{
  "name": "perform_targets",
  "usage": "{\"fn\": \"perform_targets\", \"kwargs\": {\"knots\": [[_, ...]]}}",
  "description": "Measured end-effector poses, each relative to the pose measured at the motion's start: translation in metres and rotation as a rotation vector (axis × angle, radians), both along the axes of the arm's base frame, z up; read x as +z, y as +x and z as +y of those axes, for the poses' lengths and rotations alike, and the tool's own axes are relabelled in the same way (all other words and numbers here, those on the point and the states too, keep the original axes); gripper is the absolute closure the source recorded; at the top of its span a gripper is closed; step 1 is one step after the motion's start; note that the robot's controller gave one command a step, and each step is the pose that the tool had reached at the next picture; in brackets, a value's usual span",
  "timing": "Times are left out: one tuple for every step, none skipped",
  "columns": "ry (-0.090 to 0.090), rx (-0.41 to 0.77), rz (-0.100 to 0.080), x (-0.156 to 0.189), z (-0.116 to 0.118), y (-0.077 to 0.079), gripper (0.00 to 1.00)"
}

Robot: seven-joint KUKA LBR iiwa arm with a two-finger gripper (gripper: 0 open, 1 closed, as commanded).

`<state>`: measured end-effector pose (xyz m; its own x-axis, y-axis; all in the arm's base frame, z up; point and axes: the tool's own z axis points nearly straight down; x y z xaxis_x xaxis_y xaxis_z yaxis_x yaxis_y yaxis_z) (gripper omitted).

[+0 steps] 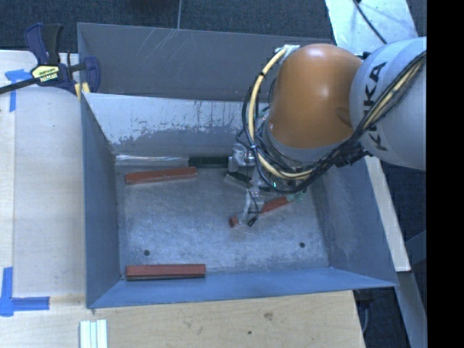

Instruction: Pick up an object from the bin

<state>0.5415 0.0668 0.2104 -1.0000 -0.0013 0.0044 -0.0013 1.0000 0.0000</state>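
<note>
Orange wrist cover point(312, 96): uppermost, right of centre. Gripper point(251, 212): low over a short red-brown stick point(275, 206) on the bin point(181, 227) floor, right of middle; whether open or closed cannot be told. Stick: probably light, stiff, smooth; best gripped across its narrow middle.

Small reddish-brown stick point(275, 206), slanted, right of centre
</note>
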Motion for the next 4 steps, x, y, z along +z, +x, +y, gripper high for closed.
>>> {"fn": "perform_targets", "kwargs": {"knots": [[-0.001,-0.027,0.000,-0.143,-0.033,-0.006,0.00],[0.000,-0.027,-0.008,-0.138,-0.032,-0.004,1.00],[0.000,-0.075,-0.013,-0.011,-0.048,-0.053,1.00],[-0.001,0.059,-0.003,-0.041,-0.091,-0.044,1.00]]}}
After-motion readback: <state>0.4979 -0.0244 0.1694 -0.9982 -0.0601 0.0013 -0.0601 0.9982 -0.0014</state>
